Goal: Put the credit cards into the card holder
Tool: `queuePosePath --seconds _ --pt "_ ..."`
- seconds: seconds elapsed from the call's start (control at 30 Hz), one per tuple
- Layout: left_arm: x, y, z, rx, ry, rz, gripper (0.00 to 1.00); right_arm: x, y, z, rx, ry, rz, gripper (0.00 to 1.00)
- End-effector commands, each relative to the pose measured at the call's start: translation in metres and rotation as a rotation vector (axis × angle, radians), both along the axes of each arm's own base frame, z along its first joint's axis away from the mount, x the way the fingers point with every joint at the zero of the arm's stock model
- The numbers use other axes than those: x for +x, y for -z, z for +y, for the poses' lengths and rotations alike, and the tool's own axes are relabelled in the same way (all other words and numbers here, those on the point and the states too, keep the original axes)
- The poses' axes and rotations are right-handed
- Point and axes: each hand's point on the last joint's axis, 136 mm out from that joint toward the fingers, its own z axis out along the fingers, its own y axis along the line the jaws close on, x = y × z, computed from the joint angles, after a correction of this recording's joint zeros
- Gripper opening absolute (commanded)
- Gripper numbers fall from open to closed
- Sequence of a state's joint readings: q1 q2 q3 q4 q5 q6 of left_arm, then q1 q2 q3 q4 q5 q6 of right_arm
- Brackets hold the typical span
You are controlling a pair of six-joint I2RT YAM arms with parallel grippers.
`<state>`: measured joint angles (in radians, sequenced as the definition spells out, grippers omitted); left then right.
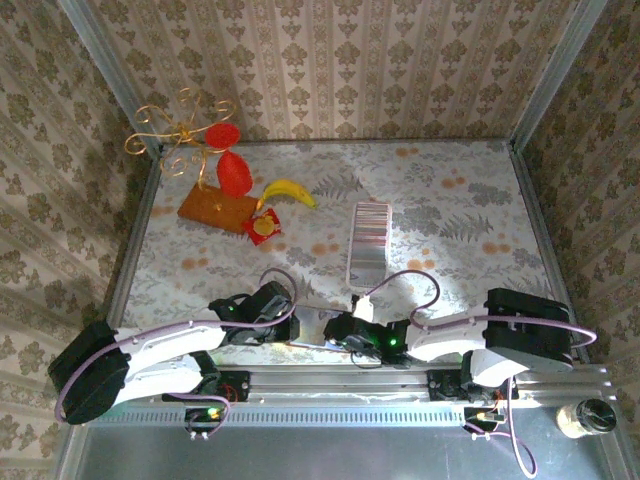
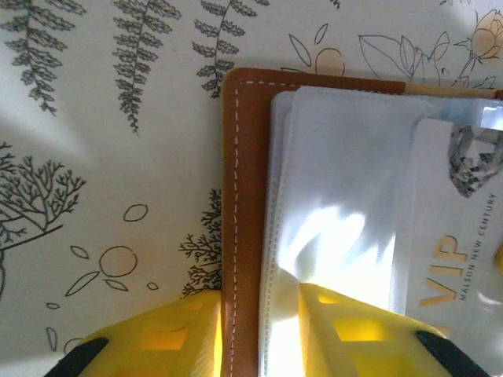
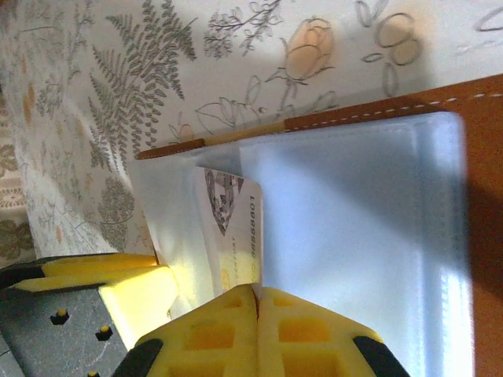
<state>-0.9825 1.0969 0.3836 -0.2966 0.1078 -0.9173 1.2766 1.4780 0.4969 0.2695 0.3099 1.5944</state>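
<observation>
The card holder [image 2: 244,196] lies open and flat at the near edge of the table [image 1: 450,200]. It is brown leather with pale stitching along the border, and its pale blue-grey clear sleeves [image 2: 338,196] face up. One pale card [image 2: 460,236], printed with a gold "VIP" and a diamond picture, sits tucked among the sleeves; how deep, I can't tell. The other credit cards [image 1: 368,243] lie farther out, well apart from the holder. They form a long, straight strip of silver-grey cards, overlapped like stripes and running away from the near edge.

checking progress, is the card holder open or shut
Open: the card holder lies spread, pale sleeves exposed, a credit card among them.
</observation>
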Motion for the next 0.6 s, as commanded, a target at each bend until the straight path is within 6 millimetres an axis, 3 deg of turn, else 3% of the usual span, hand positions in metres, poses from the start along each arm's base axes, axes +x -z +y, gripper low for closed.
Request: queuePosePath --seconds 0.0,0.13,0.37,0.57 --pt "-0.030 0.042 0.033 0.146 0.006 0.121 0.29 -0.014 0.029 -0.034 -0.167 0.015 0.067 0.00" --pt "-0.030 0.043 0.033 0.142 -0.002 0.121 0.28 -0.014 0.032 -0.029 -0.151 0.012 0.067 0.00" --pt "-0.032 0.045 0.032 0.148 0.010 0.132 0.28 -0.007 0.021 0.002 -0.057 -0.047 0.001 0.00" --pt "-0.035 0.045 0.033 0.157 0.027 0.138 0.28 -0.005 0.015 0.015 -0.011 -0.080 -0.031 0.00"
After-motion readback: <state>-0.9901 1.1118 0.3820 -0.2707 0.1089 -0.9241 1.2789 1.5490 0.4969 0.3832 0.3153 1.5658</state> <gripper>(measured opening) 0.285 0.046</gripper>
